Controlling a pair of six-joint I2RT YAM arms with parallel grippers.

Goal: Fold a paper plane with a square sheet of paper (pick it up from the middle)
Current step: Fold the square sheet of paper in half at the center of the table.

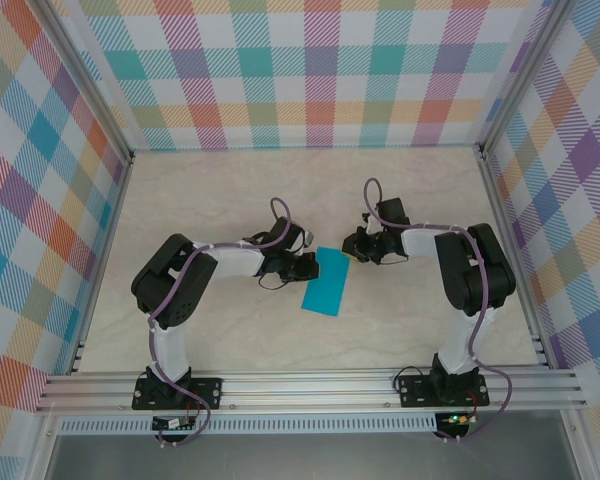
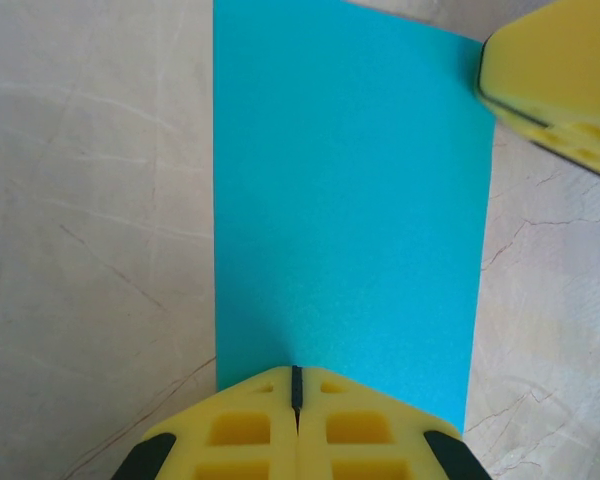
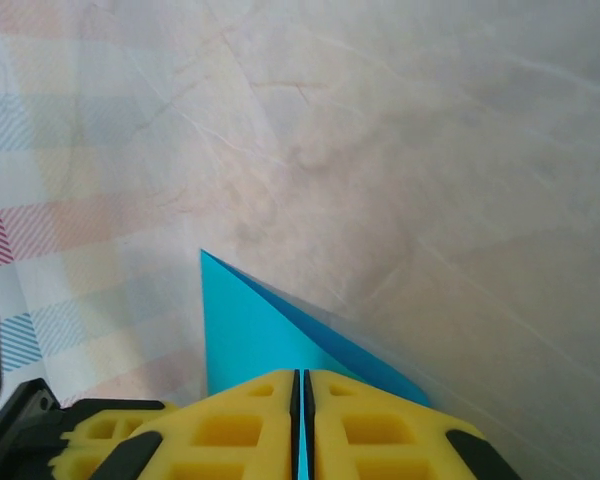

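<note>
Bright cyan sheet of paper (image 1: 326, 283), doubled over into a long rectangle, near the middle of the table (image 1: 230, 200), between the two grippers. Slanted in the top view, upper end toward the right arm, lower end toward the near edge. Plain, without marks, with sharp edges. In the right wrist view, two layers parting slightly and ending in a pointed corner. Not possible to tell whether resting on the table or lifted just above it.

Pressed down on the side nearest the left arm by the left gripper (image 1: 307, 266). In the left wrist view, yellow fingertips (image 2: 325, 420) pressed together with no gap, the blue edge running in under them. Upper right corner between the fingers of the right gripper (image 1: 351, 251), slightly open. In the right wrist view, two yellow pads (image 3: 370, 430) almost meeting, with a thin blue line in the seam between them. In the left wrist view, one yellow finger of the right gripper at the far right corner of the sheet.

Both arms bent inward toward the sheet, black with white forearms and purple cables. Around them, a pale marbled surface, checked pastel walls (image 1: 300, 70) on three sides, and an aluminium rail (image 1: 310, 385) along the near edge with both bases bolted on.
</note>
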